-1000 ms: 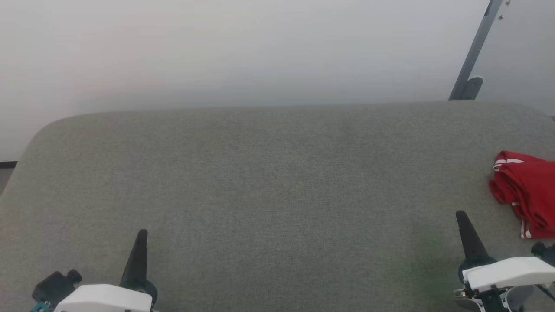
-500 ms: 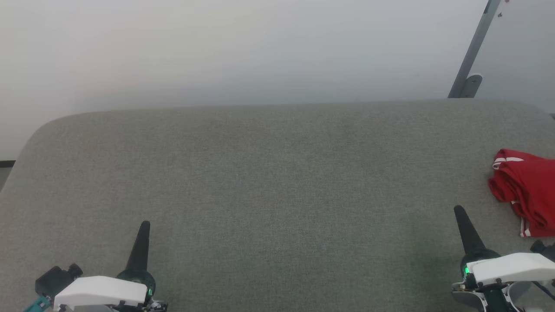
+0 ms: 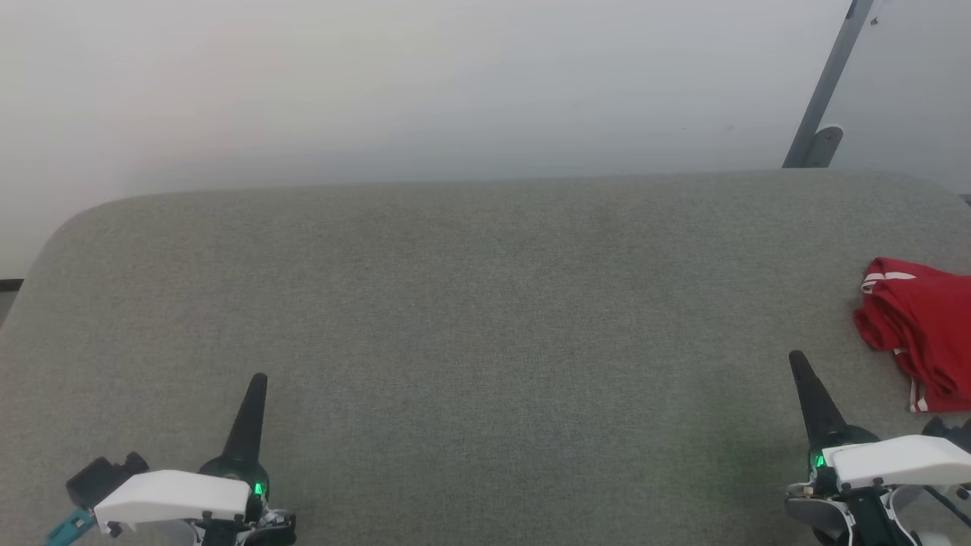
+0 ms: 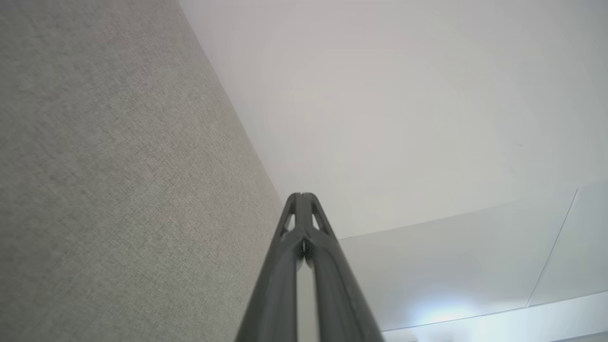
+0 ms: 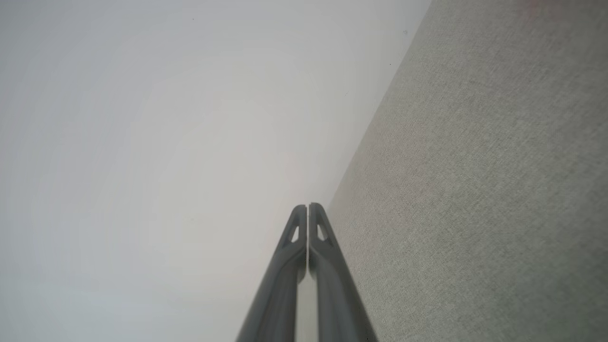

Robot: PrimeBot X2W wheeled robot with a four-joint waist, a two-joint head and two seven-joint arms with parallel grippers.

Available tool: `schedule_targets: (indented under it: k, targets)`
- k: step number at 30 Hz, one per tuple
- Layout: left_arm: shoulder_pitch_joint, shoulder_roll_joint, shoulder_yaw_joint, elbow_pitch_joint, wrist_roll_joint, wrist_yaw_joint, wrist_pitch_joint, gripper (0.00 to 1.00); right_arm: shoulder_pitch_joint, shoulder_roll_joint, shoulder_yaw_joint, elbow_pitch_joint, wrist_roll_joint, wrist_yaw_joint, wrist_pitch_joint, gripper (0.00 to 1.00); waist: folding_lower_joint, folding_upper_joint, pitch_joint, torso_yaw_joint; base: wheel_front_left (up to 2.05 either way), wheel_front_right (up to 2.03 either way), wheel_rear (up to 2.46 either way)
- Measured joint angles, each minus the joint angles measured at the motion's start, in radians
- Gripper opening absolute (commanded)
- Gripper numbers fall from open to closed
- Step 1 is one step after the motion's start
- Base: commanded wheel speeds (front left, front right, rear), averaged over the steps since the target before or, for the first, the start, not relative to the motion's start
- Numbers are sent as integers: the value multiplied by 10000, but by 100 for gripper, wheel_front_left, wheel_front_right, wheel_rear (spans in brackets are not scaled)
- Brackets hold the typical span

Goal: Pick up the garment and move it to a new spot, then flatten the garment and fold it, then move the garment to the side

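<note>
Far right on the grey fabric worktop (image 3: 485, 303), cut by the frame edge: the garment (image 3: 922, 334), red, crumpled into a loose heap. White stripes along a hem at its top left and again at its lower edge.

Lower right of the head view: right pincer (image 3: 795, 356), pressed together into one dark spike, pinching nothing, pointing away from the robot. Near the garment but apart from it, to its left and closer to the robot. Small green light (image 3: 818, 460) at the base.

Lower left: left pincer (image 3: 259, 377), likewise pressed together and pinching nothing, well apart from the garment, at the opposite side of the worktop.

In the left wrist view, fingers (image 4: 278, 266) flush tip to tip, grey fabric on the left, pale wall (image 4: 403, 95) on the right. In the right wrist view, fingers (image 5: 332, 275) closed to a hairline seam, fabric on the right, wall on the left.

Beyond the far edge of the worktop in the head view: the same plain wall, with a slanted grey metal bar (image 3: 827, 83) on a bracket at the upper right.
</note>
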Motion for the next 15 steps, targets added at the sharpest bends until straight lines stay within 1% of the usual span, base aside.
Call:
schedule_targets:
  k: [15]
  targets:
    - [-278,-73,40,100,-1080,0,307,0,-120,123,-54,35,997,0,217,0,0,0,60,-33,0,0,0]
